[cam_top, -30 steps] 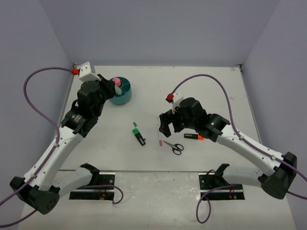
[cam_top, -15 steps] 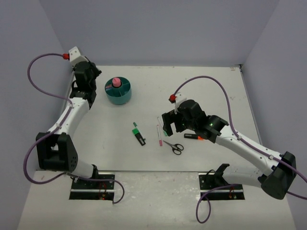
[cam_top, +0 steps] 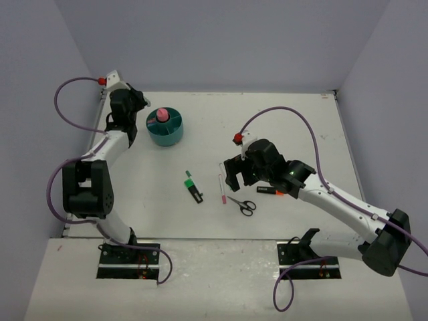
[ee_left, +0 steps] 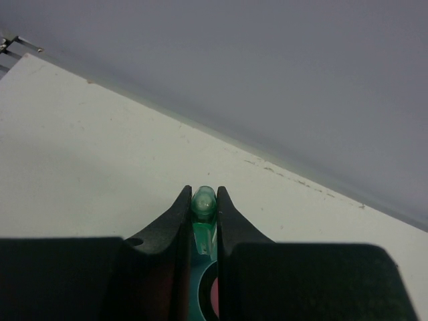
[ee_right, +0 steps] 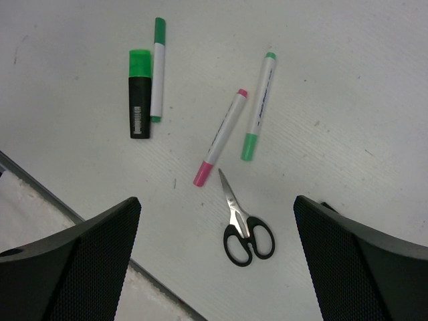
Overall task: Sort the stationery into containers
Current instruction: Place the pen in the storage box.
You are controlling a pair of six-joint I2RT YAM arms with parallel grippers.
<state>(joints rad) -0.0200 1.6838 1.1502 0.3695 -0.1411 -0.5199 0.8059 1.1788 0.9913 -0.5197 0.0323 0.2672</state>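
The round teal organizer [cam_top: 167, 134] stands at the back left with a pink roll [cam_top: 161, 116] in its middle. My left gripper [cam_top: 142, 105] hangs just left of it, shut on a green marker [ee_left: 203, 202]; the organizer's teal rim [ee_left: 194, 294] shows below between the fingers. My right gripper [cam_top: 231, 178] is open above the table, nothing between its fingers. Below it lie black-handled scissors [ee_right: 246, 234], a pink-capped white pen [ee_right: 221, 137] and a green-capped white pen [ee_right: 259, 107]. Farther left lie a black-and-green highlighter [ee_right: 139, 93] and a green-tipped white pen [ee_right: 158, 67]. A black-and-orange marker [cam_top: 269, 191] lies beside the right arm.
Grey walls close in the table on the left, back and right. The table's near edge [ee_right: 60, 200] runs well on my side of the right gripper. Purple cables loop above both arms.
The left arm has swung back and to the left, and its gripper now sits left of the organizer instead of over it. The right gripper has hardly moved.
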